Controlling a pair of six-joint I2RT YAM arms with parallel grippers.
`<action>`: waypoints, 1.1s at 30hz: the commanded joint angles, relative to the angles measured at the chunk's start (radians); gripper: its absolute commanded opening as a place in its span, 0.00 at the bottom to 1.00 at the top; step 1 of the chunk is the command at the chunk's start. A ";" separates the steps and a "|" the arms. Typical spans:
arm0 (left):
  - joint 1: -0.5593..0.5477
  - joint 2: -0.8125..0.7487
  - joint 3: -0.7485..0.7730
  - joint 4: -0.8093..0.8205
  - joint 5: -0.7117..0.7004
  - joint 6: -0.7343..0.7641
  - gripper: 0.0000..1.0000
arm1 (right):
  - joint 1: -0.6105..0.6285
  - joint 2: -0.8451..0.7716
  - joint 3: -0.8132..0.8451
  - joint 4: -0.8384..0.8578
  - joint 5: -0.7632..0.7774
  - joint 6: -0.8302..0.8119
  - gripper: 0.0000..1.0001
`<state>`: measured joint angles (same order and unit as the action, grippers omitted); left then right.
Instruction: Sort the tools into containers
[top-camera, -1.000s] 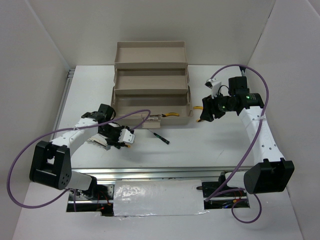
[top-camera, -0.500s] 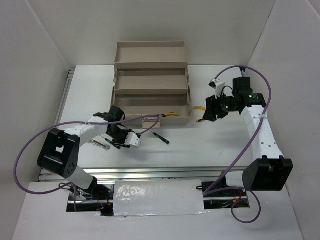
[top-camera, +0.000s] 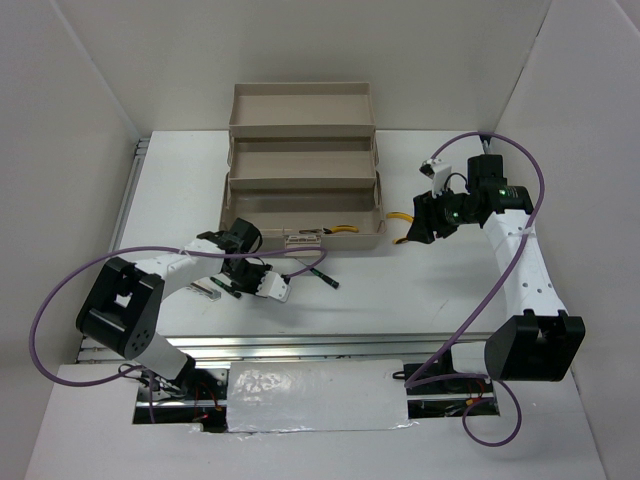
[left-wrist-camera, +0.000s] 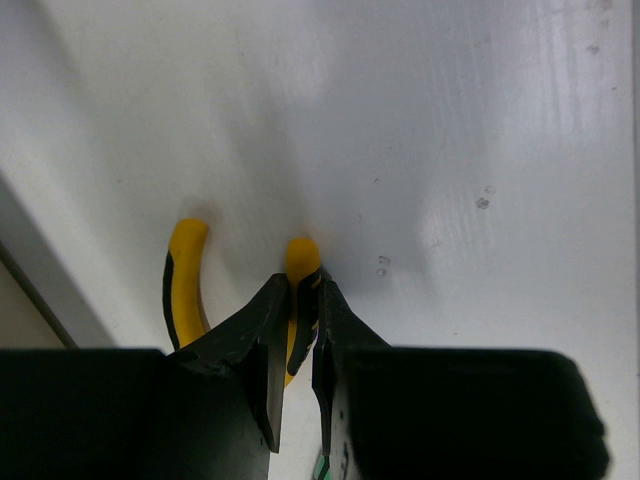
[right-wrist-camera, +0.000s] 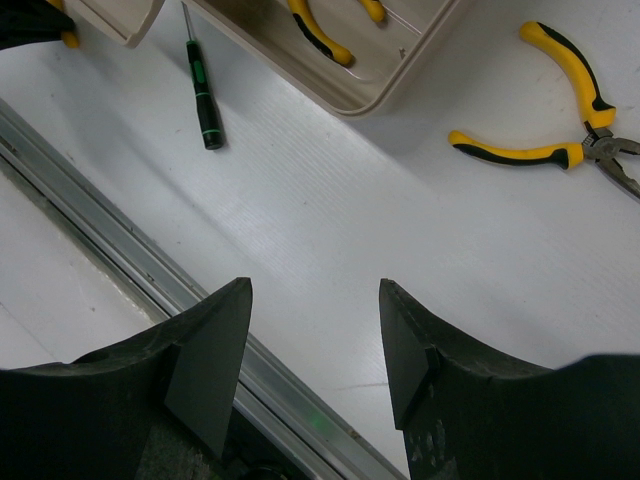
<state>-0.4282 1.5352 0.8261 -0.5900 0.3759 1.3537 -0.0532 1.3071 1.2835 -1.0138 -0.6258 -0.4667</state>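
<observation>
My left arm (top-camera: 170, 265) is folded low over the desk (top-camera: 420, 300), just in front of the near-left corner of the toolbox (top-camera: 300, 128), with the wrist tipped down. The left tool (left-wrist-camera: 300, 292) is pressed together on one yellow handle of the near pliers (left-wrist-camera: 185, 275) — the other handle curves free beside it, yellow with a black outer strip, resting on the white surface.

My right arm (top-camera: 515, 255) reaches up the right side with its elbow bent. The right tool (right-wrist-camera: 312, 290) is spread wide and empty above the desk. Near it the right pliers (right-wrist-camera: 545, 150) lie flat by the toolbox's right end, handles splayed. The tray pliers (right-wrist-camera: 320, 35) sit in the lowest tier. The screwdriver (right-wrist-camera: 203, 90) — dark, with a green band — lies on the desk in front of the box.
</observation>
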 joint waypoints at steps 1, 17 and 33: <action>-0.038 -0.018 0.042 -0.059 -0.005 -0.057 0.07 | -0.005 -0.043 0.022 -0.025 -0.023 -0.012 0.61; -0.150 -0.342 0.146 -0.345 0.011 -0.226 0.00 | 0.000 -0.117 0.013 -0.037 -0.020 -0.003 0.61; -0.221 -0.201 0.563 -0.303 0.064 -0.292 0.00 | 0.010 -0.089 -0.032 0.026 0.015 0.028 0.64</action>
<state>-0.6487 1.2289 1.3235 -0.9459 0.4229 1.0435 -0.0483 1.2163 1.2648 -1.0321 -0.6231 -0.4553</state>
